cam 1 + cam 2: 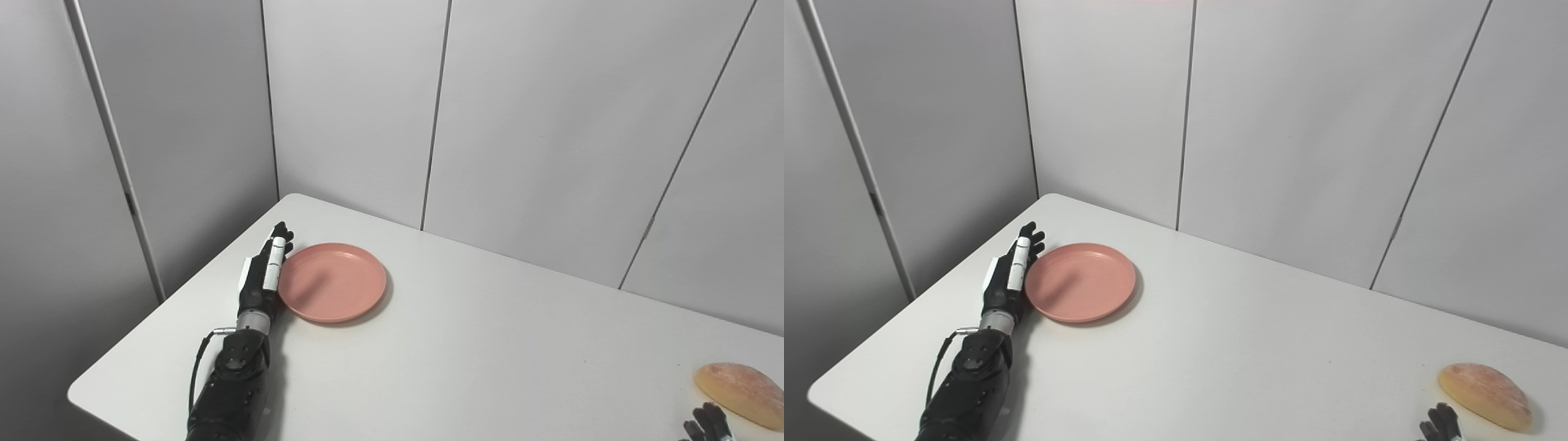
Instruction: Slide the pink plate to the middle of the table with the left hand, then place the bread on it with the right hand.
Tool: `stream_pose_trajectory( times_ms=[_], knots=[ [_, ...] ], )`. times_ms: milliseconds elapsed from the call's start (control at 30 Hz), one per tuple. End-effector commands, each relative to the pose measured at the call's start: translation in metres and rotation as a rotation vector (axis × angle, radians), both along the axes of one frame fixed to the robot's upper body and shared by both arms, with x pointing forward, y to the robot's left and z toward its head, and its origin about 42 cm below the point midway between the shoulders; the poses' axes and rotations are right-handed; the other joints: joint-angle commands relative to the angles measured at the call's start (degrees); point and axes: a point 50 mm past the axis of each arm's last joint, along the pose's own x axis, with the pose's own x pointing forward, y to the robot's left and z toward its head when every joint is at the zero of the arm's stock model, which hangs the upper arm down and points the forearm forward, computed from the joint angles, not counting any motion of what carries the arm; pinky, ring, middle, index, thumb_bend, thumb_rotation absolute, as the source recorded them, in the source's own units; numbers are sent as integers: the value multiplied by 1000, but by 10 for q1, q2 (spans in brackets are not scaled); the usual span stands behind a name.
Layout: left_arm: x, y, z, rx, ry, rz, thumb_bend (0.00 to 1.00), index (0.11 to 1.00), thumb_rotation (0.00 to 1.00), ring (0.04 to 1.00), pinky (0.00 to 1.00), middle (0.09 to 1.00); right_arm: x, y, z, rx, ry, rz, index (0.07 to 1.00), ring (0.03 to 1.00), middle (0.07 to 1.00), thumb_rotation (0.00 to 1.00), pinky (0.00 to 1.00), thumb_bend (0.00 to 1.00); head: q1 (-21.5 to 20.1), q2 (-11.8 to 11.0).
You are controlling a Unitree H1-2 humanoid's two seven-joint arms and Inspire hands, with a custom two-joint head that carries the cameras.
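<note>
Right hand (1440, 427) barely showed at the frame's lower right edge, fingertips only, state unclear, just beside the bread (1484, 395). Left hand (264, 271) lay flat at left of centre, fingers straight and pressed together, its edge against the pink plate's (343, 300) left rim on the white table (490, 343).

Black left robot hand (264, 275) with white plates, silver wrist, black cable.

Bare table (490, 343) between pink plate (332, 282) and bread (741, 393); wall panels (527, 122) close behind
</note>
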Motion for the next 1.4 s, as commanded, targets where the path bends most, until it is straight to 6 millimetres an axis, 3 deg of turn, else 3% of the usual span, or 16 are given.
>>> stream_pose_trajectory(
  times_ms=[0,367,667,833,1000,1367],
  knots=[
    [9,-9,19,0,-53,-35,781,914,1000,938,988,923,3,0,17,3,-87,-7,949,978,963,846,1000,634,-1,1],
    [16,-37,12,-7,-69,-99,763,898,1000,914,933,905,2,-1,17,2,-95,-6,949,980,962,840,1000,629,-6,7],
    [19,-75,10,-31,-51,-188,783,913,1000,927,979,910,0,1,18,0,-92,-4,964,989,976,855,1000,617,-13,15],
    [24,-99,10,-51,-63,-215,759,897,1000,910,930,897,-1,3,19,5,-96,-3,964,984,971,846,1000,597,-19,22],
    [26,-123,9,-46,-36,-269,762,903,1000,914,928,900,-1,5,22,10,-99,-5,960,999,980,851,1000,674,-19,28],
    [26,-150,3,-44,-8,-350,755,916,1000,928,974,913,-6,10,32,-27,-100,-10,970,1000,983,865,1000,595,-42,41]
  ],
)
